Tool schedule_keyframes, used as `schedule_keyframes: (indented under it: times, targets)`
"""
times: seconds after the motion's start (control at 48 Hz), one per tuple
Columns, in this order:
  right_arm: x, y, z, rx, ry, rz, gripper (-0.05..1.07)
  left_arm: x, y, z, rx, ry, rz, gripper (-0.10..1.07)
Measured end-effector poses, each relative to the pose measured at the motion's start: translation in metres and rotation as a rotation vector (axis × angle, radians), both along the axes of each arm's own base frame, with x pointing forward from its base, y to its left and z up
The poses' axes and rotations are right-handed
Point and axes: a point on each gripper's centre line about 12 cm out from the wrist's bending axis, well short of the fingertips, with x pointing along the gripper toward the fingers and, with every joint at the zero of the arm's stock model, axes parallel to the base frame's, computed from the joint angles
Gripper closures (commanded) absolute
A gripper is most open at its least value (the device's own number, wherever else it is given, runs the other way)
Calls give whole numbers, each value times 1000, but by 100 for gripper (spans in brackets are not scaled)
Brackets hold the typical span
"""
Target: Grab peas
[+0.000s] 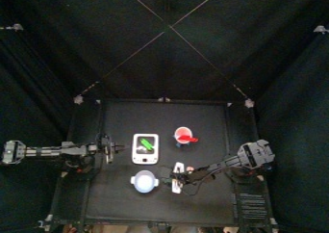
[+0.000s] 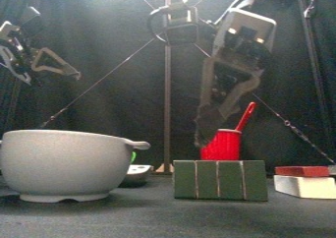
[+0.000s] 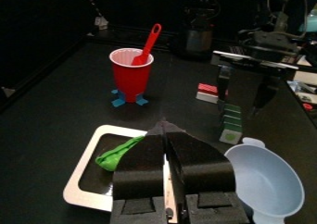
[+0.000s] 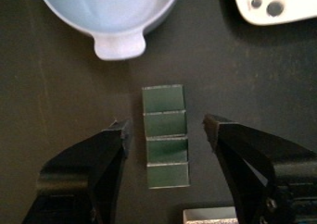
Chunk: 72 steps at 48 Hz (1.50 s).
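- top view: the table (image 1: 115,194) sits in the lower middle of the frame. the peas (image 1: 146,143) are a bright green sliver lying on the white board (image 1: 148,156), just left of centre. a red cup (image 1: 187,136) stands to the right of the board and a pale bowl (image 1: 146,182) sits below it. the left gripper (image 1: 108,148) is just left of the board; the right gripper (image 1: 184,178) comes in from the lower right, near the bowl.
- front view: the bowl (image 2: 69,164) fills the lower left, a green block (image 2: 219,180) sits at lower centre, the red cup (image 2: 226,145) with a red stick in it stands behind that. the right arm hangs over the block. just a sliver of the peas shows behind the bowl's right rim.
- left wrist view: the left gripper's (image 3: 171,146) jaws are pressed together, tips just beside the peas (image 3: 120,153), which lie on the white board (image 3: 89,168) at the lower left of the frame. can't tell if they touch.
- right wrist view: the right gripper's (image 4: 168,129) jaws are spread wide on either side of the green block (image 4: 165,136), not touching it. the bowl (image 4: 107,10) is at the top.
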Motion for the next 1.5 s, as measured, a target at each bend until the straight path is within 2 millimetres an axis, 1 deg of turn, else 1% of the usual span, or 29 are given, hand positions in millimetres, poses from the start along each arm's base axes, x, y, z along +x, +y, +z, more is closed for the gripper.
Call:
schedule_keyframes:
  times: [0.083, 0.188, 0.292, 0.396, 0.604, 0.75, 0.875, 0.979, 1.062, 1.208, 1.5]
  targets:
    - [7, -3, 9, -9, -19, -16, 9, 0, 0, 0, -2, -4, 1, 65]
    - [20, -12, 25, -1, -56, -52, 9, 0, 0, 0, -3, -1, 1, 65]
    - [31, -24, 34, 14, -82, -96, 9, 0, 0, 0, -3, -2, 1, 65]
    - [40, -41, 37, 10, -96, -135, 9, 0, 0, 1, -2, -4, 1, 65]
    - [50, -74, 37, -4, -106, -205, 9, 0, 0, 0, -1, -2, 1, 65]
    - [56, -106, 38, 39, -119, -320, 9, 0, 0, 0, -3, -2, 1, 65]
    - [60, -136, 32, 37, -117, -388, 9, 0, 0, 0, -1, -2, 1, 65]
    - [66, -153, 28, 33, -118, -421, 9, -1, 0, -2, -4, 4, 1, 65]
    - [75, -161, 25, 31, -126, -430, 9, -1, 0, -3, -4, 6, 1, 65]
    - [90, -168, 14, 30, -122, -440, 9, -1, 0, -2, -4, 4, 1, 65]
    - [111, -171, 4, 33, -131, -444, 9, -1, 0, -3, -4, 7, 1, 65]
